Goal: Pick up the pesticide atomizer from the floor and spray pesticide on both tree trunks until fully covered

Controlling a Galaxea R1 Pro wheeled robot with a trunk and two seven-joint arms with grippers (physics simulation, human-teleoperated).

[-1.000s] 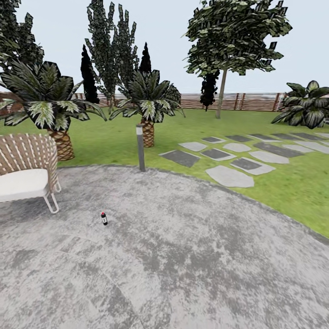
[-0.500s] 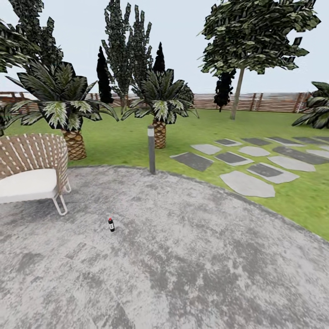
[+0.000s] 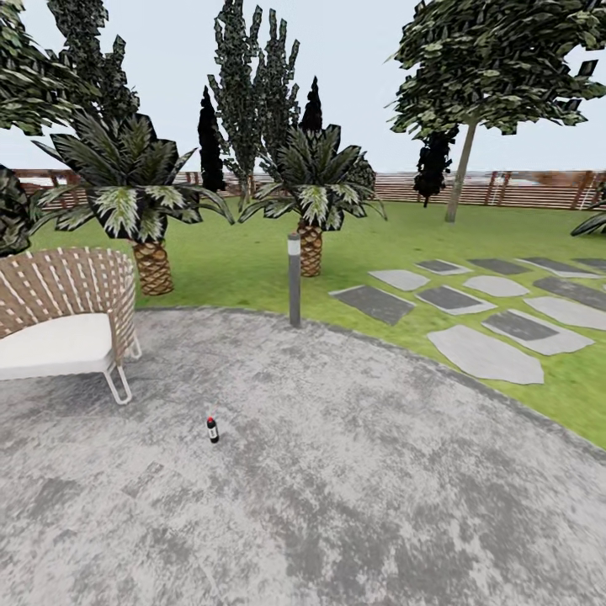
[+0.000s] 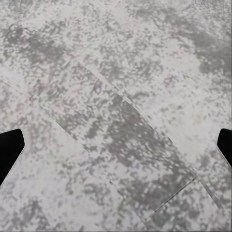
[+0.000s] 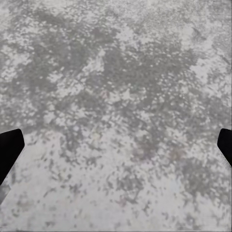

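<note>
Grey paving (image 3: 353,471) holds one atomizer (image 3: 212,430), one chair (image 3: 63,320)

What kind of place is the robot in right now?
Most likely a garden patio: a round grey paved area bordered by green lawn, with a wicker chair, palm-like plants and a slatted wooden fence behind.
</note>
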